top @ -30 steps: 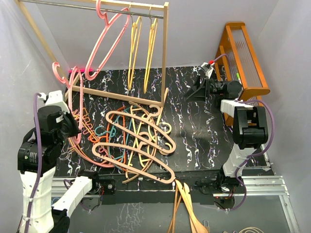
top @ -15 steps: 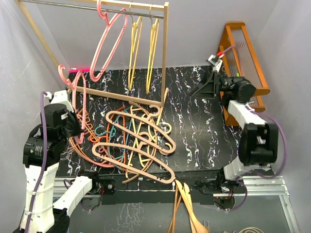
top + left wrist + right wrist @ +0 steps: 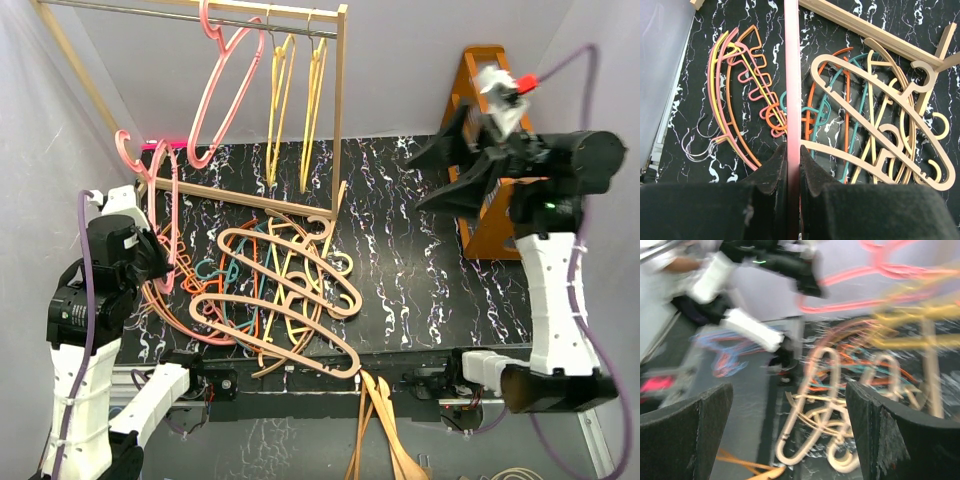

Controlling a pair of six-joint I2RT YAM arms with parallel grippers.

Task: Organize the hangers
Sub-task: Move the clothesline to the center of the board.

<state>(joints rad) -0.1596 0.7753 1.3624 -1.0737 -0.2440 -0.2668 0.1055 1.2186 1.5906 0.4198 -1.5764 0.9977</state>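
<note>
Left of the rack [image 3: 340,110], the left gripper [image 3: 793,151] is clenched on the straight bar of a thin pink hanger [image 3: 792,75], whose hook stands near the rack's left leg. To hang it well, the hook should clear the rail [image 3: 150,13] without snagging the pile [image 3: 285,290] of tan, orange, teal and yellow hangers below the rack. Right of the rack, the right gripper [image 3: 789,389] gapes empty.

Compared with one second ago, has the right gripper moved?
Yes. The right gripper has risen toward the camera and now covers part of the orange rack, jaws open.
</note>
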